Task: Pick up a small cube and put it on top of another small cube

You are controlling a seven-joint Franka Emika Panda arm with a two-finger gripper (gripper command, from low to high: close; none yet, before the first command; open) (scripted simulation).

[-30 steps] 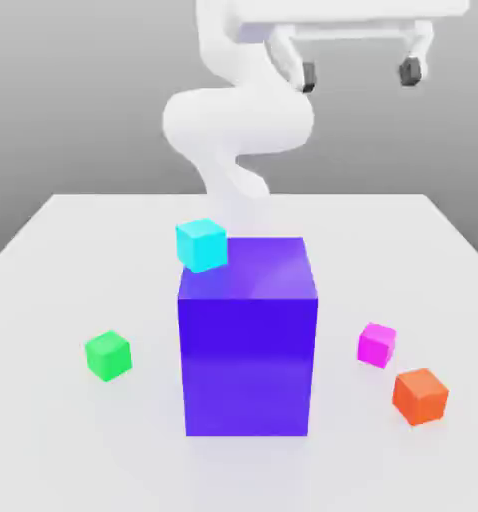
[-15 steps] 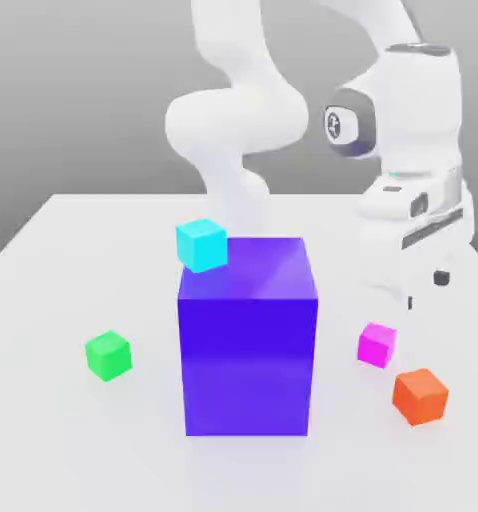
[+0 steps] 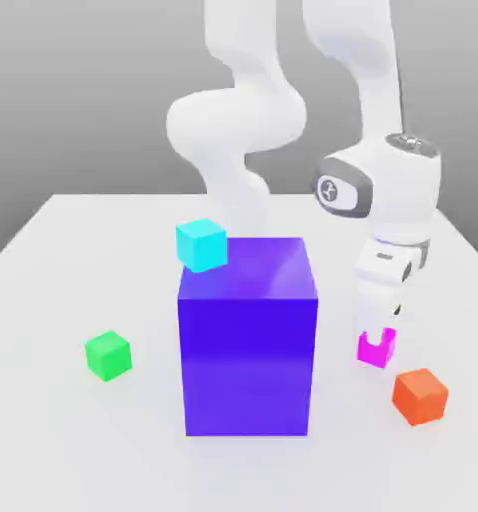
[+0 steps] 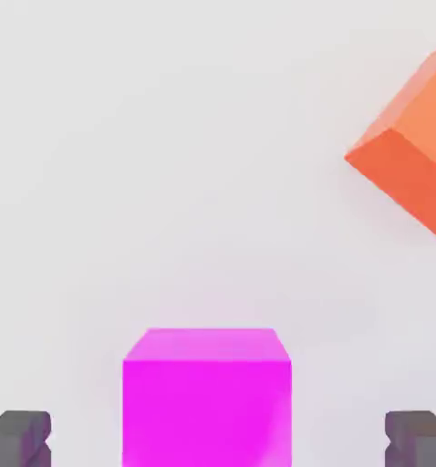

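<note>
Small bright magenta cube with plain faces [image 4: 206, 410] on the pale surface [image 3: 133, 450], lying between the open jaws, its sides roughly square to them, gap on either side; jaws wide apart, holding nothing; small orange-red cube [image 3: 420, 397] near, outside the jaws; judged next: straight descent, then closure

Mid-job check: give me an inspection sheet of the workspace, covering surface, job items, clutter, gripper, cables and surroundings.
Surface: pale, smooth table; no spill seen.
Job's things: magenta cube on the table, between the open fingers, not gripped. Which cube it should go on, the pictures do not settle.
Other cubes: orange-red near the magenta one; green on the table; cyan at the big block's top.
Clutter: big blue-purple block, upright.
Gripper: open, around the magenta cube.
Cables: nothing seen.
Surroundings: plain grey backdrop.
</note>
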